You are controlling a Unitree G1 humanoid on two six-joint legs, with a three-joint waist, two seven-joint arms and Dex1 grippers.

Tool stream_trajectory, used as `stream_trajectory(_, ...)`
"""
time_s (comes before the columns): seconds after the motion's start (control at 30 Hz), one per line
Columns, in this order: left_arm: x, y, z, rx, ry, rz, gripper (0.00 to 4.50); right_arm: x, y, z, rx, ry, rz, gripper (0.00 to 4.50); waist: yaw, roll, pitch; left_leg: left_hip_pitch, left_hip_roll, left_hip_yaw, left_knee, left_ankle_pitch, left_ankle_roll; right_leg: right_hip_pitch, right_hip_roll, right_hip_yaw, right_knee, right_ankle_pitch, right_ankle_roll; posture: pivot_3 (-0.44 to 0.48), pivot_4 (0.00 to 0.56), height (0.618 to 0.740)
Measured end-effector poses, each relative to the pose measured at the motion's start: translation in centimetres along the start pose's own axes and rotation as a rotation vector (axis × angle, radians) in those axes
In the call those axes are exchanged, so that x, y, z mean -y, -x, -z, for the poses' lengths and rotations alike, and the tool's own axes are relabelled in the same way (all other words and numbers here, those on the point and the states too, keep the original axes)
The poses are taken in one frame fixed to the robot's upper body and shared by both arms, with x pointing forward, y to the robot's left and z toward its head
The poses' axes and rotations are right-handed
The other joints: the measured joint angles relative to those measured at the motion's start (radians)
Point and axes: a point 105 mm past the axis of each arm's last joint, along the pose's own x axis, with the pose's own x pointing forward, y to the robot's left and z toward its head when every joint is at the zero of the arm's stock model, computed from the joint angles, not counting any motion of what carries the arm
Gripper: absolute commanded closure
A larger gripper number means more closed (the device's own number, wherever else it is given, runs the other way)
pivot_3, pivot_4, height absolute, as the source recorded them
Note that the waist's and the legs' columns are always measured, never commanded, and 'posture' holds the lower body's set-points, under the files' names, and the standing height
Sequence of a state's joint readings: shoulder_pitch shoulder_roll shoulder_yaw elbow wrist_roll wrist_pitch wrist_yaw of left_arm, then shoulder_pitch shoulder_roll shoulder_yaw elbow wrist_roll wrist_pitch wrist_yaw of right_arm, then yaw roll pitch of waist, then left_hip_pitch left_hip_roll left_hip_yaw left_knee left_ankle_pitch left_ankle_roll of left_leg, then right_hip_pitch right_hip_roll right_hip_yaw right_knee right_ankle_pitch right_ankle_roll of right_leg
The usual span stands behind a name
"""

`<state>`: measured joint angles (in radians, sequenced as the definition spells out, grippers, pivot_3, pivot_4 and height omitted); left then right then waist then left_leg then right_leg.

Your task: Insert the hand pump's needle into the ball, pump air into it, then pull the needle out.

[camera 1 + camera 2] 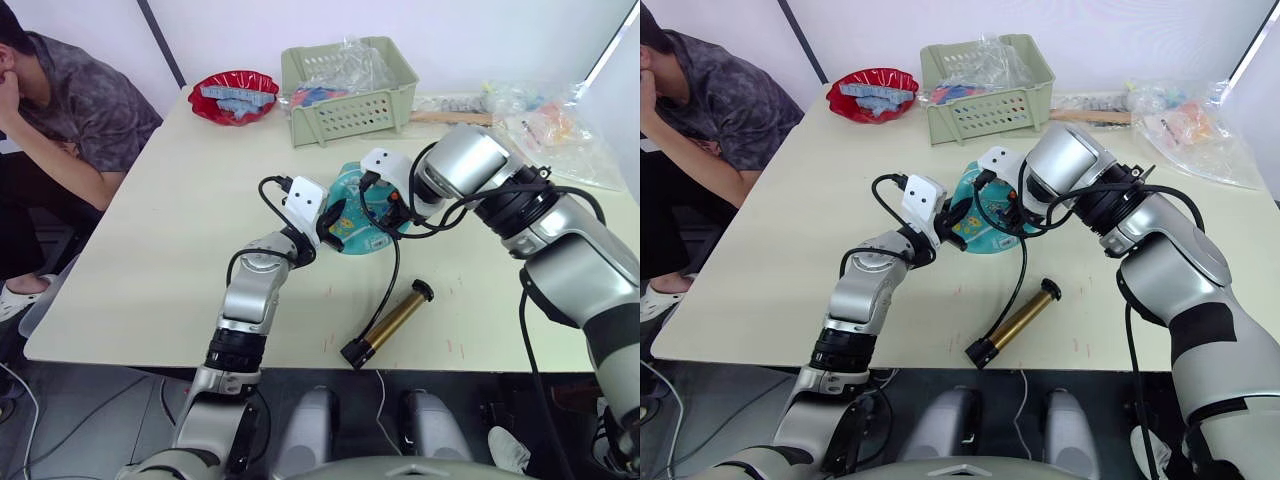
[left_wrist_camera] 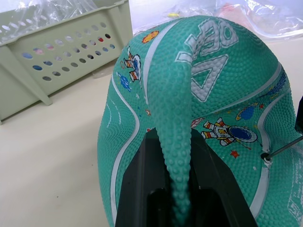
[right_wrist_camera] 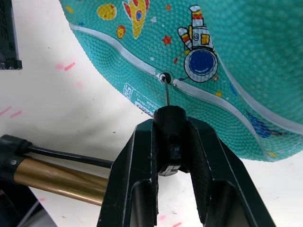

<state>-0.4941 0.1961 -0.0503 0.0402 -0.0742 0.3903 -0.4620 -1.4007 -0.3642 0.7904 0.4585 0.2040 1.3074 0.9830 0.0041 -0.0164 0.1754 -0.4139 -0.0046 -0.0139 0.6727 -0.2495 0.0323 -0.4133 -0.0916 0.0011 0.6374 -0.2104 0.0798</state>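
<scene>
The teal ball (image 1: 362, 192), limp and creased, lies mid-table. My left gripper (image 2: 176, 198) is shut on a raised fold of the ball's skin. My right gripper (image 3: 170, 125) is shut on the needle's black fitting. The thin needle (image 3: 166, 94) points from that fitting to the ball's valve hole (image 3: 164, 77); its tip is at the hole, and how deep it goes cannot be seen. The brass hand pump (image 1: 392, 320) lies flat near the table's front edge. Its black hose (image 1: 393, 275) curves up to the fitting.
A green perforated basket (image 1: 350, 95) and a red bowl (image 1: 233, 96) stand at the back of the table. Clear plastic bags (image 1: 545, 125) lie at the back right. A person (image 1: 70, 110) sits at the table's left side. The cream table (image 1: 170, 260) is bare on the left.
</scene>
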Motion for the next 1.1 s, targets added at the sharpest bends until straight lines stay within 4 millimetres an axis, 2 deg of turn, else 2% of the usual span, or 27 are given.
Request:
stream_trajectory(0.27, -0.6, 0.2, 0.1, -0.010, 0.029, -0.019, 4.49, -0.5, -0.4, -1.0, -0.013, 0.036, -0.003, 4.13, -0.015, 0.001, -0.001, 0.000, 0.000, -0.002, -0.001, 0.001, -0.001, 0.000, 0.000, -0.001, 0.000, 0.000, 0.000, 0.000, 0.150, 0.740)
stream_trajectory(1.1, -0.7, 0.8, 0.5, -0.011, 0.042, -0.034, 4.49, -0.4, -2.8, -2.0, -0.033, 0.062, 0.000, 4.13, -0.024, 0.003, -0.005, 0.003, 0.000, -0.003, -0.003, 0.001, -0.001, -0.001, 0.001, 0.003, 0.003, 0.000, -0.001, 0.000, 0.150, 0.740)
